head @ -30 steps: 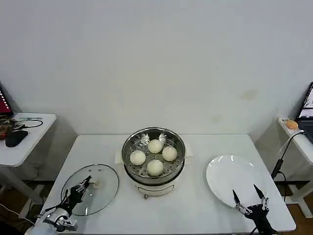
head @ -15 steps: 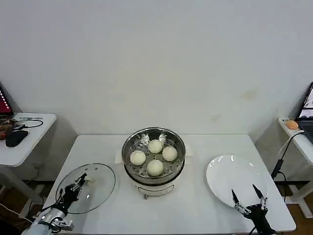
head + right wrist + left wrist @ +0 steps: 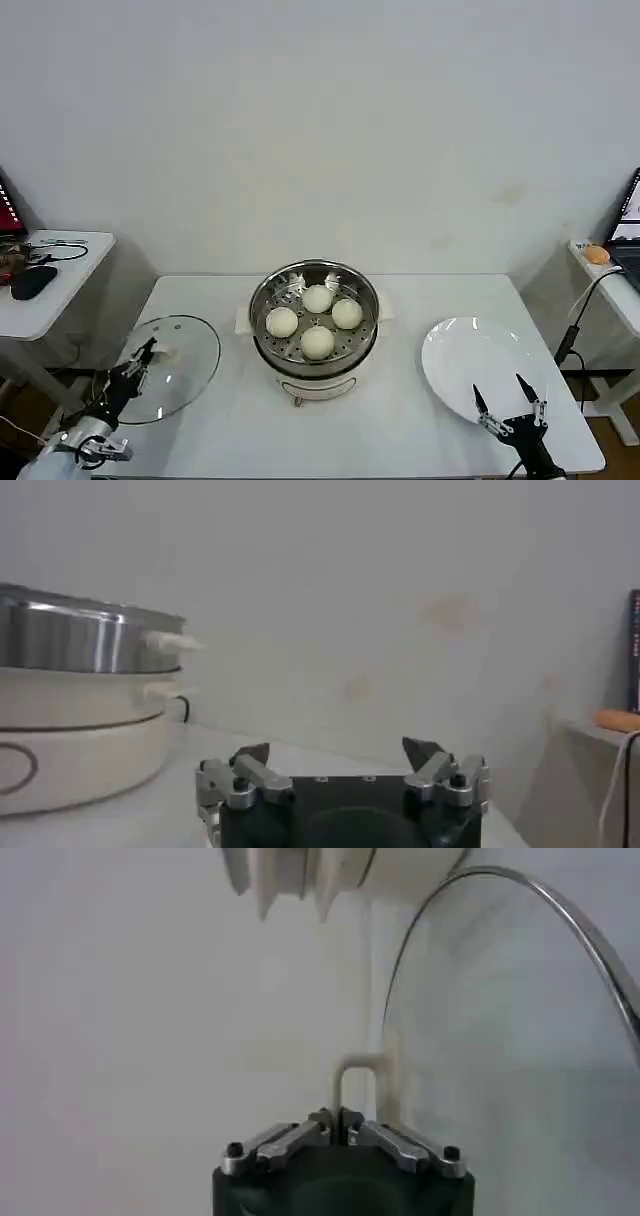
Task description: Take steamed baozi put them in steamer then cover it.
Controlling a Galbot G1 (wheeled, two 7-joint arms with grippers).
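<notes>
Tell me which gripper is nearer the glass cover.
Left. The left gripper has its fingers shut on the cover's white handle at the table's left edge. The right gripper is open by the white plate, to the right of the steamer.

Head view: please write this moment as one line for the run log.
baozi: four in steamer | cover: lifted, tilted, in left gripper | right gripper: open, idle by plate
</notes>
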